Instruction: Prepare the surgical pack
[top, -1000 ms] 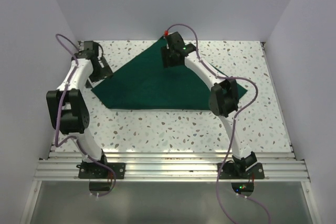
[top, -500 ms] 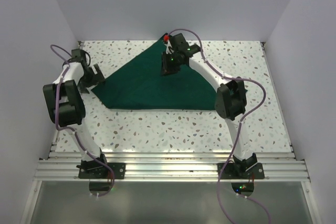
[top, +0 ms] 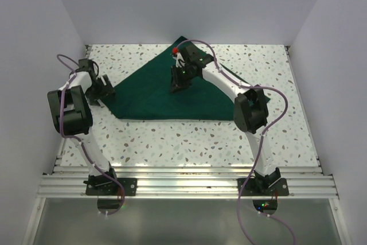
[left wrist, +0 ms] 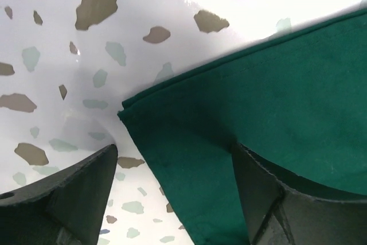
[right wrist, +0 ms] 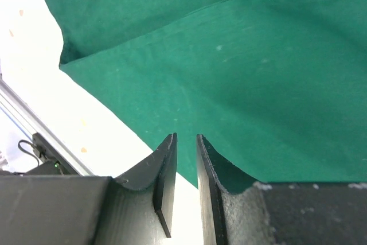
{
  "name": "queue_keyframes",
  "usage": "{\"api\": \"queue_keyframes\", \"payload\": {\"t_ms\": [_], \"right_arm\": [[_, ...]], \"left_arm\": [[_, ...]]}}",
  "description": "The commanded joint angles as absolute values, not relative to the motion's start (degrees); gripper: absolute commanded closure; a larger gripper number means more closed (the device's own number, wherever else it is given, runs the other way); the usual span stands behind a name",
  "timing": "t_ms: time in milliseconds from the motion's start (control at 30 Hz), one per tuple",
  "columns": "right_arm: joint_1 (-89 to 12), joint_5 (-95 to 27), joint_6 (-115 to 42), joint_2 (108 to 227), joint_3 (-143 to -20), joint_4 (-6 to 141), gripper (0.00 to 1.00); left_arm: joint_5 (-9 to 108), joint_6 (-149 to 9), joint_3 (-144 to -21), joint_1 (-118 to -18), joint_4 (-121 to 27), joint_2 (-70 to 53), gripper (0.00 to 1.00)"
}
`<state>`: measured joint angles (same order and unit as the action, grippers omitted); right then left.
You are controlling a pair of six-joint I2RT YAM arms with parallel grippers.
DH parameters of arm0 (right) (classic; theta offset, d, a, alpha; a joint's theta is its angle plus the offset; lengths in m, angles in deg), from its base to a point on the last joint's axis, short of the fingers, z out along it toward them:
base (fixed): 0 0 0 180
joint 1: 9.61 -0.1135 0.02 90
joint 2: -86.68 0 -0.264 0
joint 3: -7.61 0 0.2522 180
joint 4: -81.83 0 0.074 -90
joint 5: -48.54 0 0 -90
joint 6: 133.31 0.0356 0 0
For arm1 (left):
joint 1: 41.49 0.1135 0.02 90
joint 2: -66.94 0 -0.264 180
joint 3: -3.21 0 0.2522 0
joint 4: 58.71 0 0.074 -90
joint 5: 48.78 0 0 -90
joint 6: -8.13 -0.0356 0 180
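Note:
The surgical pack shows as a dark green cloth (top: 160, 93) lying flat on the table, folded into a triangle with its tip at the back. My left gripper (top: 106, 91) is open and low at the cloth's left corner. In the left wrist view that corner (left wrist: 172, 136) lies between the wide-apart fingers of the gripper (left wrist: 175, 150). My right gripper (top: 178, 84) hovers over the middle of the cloth (right wrist: 229, 55). The right gripper (right wrist: 186, 136) has its jaws drawn in to a thin slit with nothing between them.
The speckled table (top: 189, 139) is boxed in by white walls at the left, back and right. An aluminium rail (top: 183, 179) with the arm bases runs along the near edge. Purple cables loop off both arms.
My right gripper has come from the cloth's far tip toward its middle, and its jaws have narrowed to a slit. My left gripper has shifted to the cloth's left corner and closed a little.

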<state>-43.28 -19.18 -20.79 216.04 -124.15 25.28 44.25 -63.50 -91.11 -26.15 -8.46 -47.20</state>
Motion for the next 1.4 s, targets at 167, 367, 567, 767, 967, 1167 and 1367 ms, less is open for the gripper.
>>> {"api": "queue_keyframes", "payload": {"t_ms": [167,367,567,767,967,1167,1367], "right_arm": [[-43.9,-20.4,-21.8,213.3,-126.4,23.1,0.76],[-43.5,-21.8,-20.9,213.6,-126.8,21.9,0.76],[-39.0,-30.1,-20.2,211.1,-124.5,18.2,0.83],[-30.9,-38.4,-20.1,204.3,-114.8,14.9,0.88],[-26.2,-40.6,-21.9,200.5,-107.6,13.5,0.89],[-26.1,-37.1,-22.4,199.7,-109.5,15.0,0.89],[-26.1,-35.7,-23.4,199.1,-108.5,16.7,0.89]], "left_arm": [[51.2,-63.7,-90.8,-25.8,-15.2,-51.8,0.36],[53.7,-63.5,-90.0,-25.8,-15.9,-50.0,0.70],[55.2,-63.0,-89.9,-25.8,-14.6,-45.0,1.00],[57.3,-59.6,-89.0,-26.8,-13.7,-38.2,1.00],[57.2,-55.8,-88.4,-30.8,-14.7,-32.5,1.00],[52.3,-57.4,-90.6,-30.5,-9.2,-34.8,0.61],[49.6,-56.9,-87.2,-29.0,-11.1,-35.2,0.31]]}}
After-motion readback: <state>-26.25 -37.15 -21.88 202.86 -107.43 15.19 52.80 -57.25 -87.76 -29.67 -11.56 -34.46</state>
